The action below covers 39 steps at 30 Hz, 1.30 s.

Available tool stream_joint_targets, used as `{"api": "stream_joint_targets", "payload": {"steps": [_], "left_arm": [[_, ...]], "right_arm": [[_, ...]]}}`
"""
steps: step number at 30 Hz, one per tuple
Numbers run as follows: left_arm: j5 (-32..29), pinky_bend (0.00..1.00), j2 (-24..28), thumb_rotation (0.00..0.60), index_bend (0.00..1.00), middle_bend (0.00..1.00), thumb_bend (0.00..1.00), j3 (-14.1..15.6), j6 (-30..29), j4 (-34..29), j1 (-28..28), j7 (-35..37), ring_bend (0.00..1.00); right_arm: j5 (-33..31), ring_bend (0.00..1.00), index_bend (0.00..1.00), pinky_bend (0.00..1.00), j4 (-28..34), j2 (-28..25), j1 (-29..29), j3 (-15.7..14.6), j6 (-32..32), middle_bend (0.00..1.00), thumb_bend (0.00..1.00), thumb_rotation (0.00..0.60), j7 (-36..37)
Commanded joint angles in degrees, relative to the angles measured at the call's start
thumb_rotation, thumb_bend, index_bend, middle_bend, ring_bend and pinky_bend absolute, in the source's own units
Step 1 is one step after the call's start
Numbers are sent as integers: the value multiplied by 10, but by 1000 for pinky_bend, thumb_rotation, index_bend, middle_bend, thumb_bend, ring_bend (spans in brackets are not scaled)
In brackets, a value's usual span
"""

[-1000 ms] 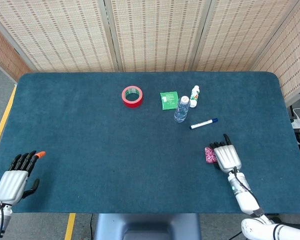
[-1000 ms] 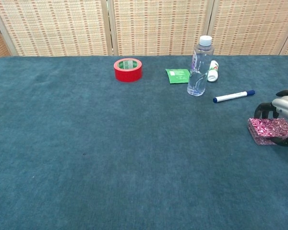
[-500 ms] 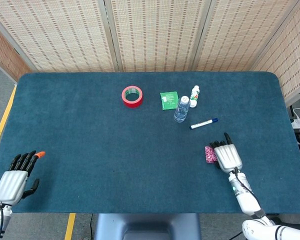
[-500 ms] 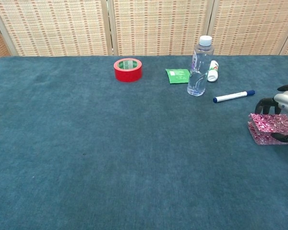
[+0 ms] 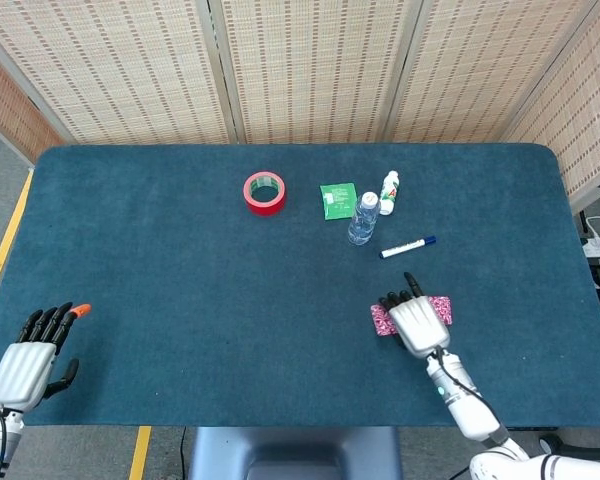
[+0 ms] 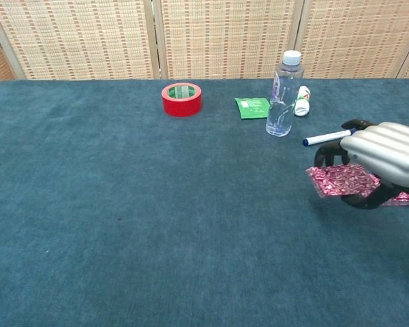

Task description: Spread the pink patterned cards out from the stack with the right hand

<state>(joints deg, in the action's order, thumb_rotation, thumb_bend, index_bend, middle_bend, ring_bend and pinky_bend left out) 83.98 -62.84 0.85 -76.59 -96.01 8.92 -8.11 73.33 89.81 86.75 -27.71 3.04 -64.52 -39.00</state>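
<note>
The pink patterned cards (image 5: pixel 382 320) (image 6: pixel 341 180) are in two packets at the near right of the blue table, one held just above it in my right hand and the other lying on it. My right hand (image 5: pixel 417 322) (image 6: pixel 385 155) holds its packet from above, palm down. Its fingers curl over the far edge and its thumb sits at the near edge, so it grips the leftmost cards. The rest of the stack stays on the table to the right of the hand. My left hand (image 5: pixel 30 355) hovers over the table's near left corner, fingers apart, holding nothing.
A blue-capped marker (image 5: pixel 408 246) (image 6: pixel 330 137) lies just beyond my right hand. Farther back stand a clear water bottle (image 5: pixel 362 218) (image 6: pixel 284 95), a small white bottle (image 5: pixel 388 192), a green packet (image 5: pixel 337 199) and a red tape roll (image 5: pixel 264 192) (image 6: pixel 181 99).
My right hand has lifted and moved to the left, carrying cards with it. The compact stack has been split into two packets. The left hand has not moved.
</note>
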Motion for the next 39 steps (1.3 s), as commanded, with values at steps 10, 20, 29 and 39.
{"api": "stream_joint_targets", "payload": {"steps": [10,20,29,39], "left_arm": [[13,43,4,600,0,0,465,5,-6,2,-4,21,0],[10,44,5,600,0,0,467,5,-4,-3,-4,13,0],[6,44,4,600,0,0,465,3,-4,-2,-4,9,0],[2,44,0,600,0,0,464,3,-2,-7,-4,-6,0]], "right_arm": [[-34,162,20,0,-42,70,-35,-9,57,186,269,600,-52],[-9,82,0,0,-16,31,-24,-28,29,87,269,600,-51],[-26,79,0,0,-17,-26,3,-15,0,88,269,600,6],[-65,79,0,0,-54,-58,15,-14,33,88,269,600,64]]}}
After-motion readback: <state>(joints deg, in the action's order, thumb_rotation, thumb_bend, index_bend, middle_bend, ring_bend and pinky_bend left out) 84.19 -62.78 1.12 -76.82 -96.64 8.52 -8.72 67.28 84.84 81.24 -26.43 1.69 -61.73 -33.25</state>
